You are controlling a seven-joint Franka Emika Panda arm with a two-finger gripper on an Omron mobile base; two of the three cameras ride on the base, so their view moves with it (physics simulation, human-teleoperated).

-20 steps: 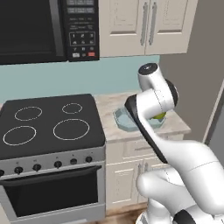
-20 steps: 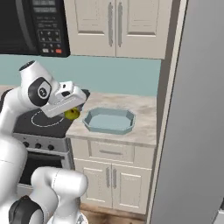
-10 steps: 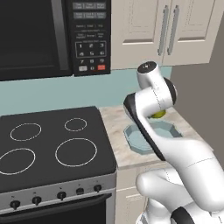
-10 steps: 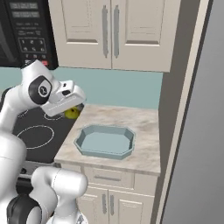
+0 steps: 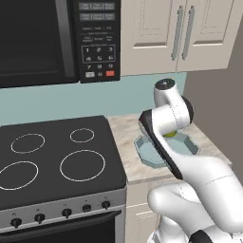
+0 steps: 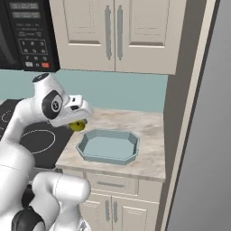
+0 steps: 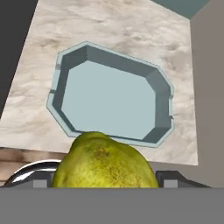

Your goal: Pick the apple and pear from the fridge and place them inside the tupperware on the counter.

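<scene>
Right, the gripper has its jaws closed around the pear, held in the air above the counter, near the left edge of the tupperware and close to the stovetop. The tupperware sits flat on the counter with nothing in it. The fingertips show on both sides of the fruit in the hand view, so contact looks firm.

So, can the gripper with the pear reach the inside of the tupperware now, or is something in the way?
Probably yes. The gripper holds the pear just beside the tupperware, above the counter. The tray looks empty, and nothing stands between them.
</scene>
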